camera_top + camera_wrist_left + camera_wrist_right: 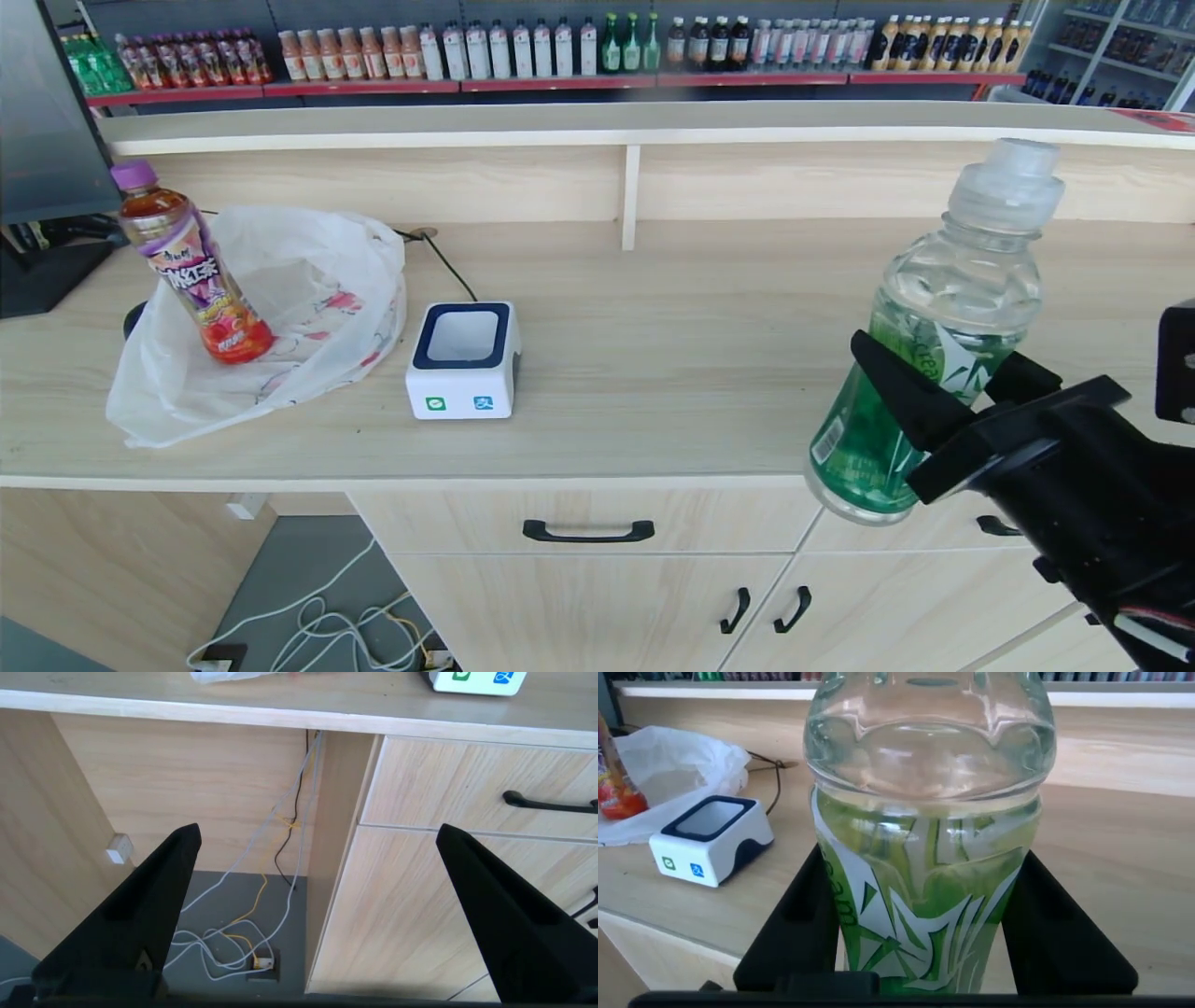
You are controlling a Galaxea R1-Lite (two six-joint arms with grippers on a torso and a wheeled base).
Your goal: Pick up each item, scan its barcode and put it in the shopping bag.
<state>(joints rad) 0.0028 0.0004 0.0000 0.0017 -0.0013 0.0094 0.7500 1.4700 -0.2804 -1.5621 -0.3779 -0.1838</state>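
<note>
Right gripper (943,366): closed on the green bottle (962,299), one black finger on each side of the label; held in the air at the robot's right, over the desk's front edge.
Right gripper, wrist view (929,924): fingers press both sides of the green bottle (929,793); the label sits between them.
Left gripper (318,835): open and empty, fingers wide apart; held low, a little above the level of the desk's top and facing the cupboard fronts.
Green bottle: clear plastic, pale cap, green patterned label with a barcode low on the side; nearly upright, cap tilted slightly to the right; clear of the desk, well apart from the scanner and bag.
Scanner (464,359): white box with a dark blue frame round a pale window; on the desk (700,355) left of centre, just right of the bag; a thin cable runs back from it.
Bag (308,280): white plastic with red print, crumpled and lying open at the desk's left.
Purple-cap bottle (191,266): orange-red drink, tilted with its cap toward the left, base resting on the bag's plastic; whether it is fully inside cannot be told.
Cupboard front: drawer with a black handle (588,532) under the desk.
Floor: loose cables (243,943) in the open bay.
Background: shelf (560,86) lined with bottled drinks.
</note>
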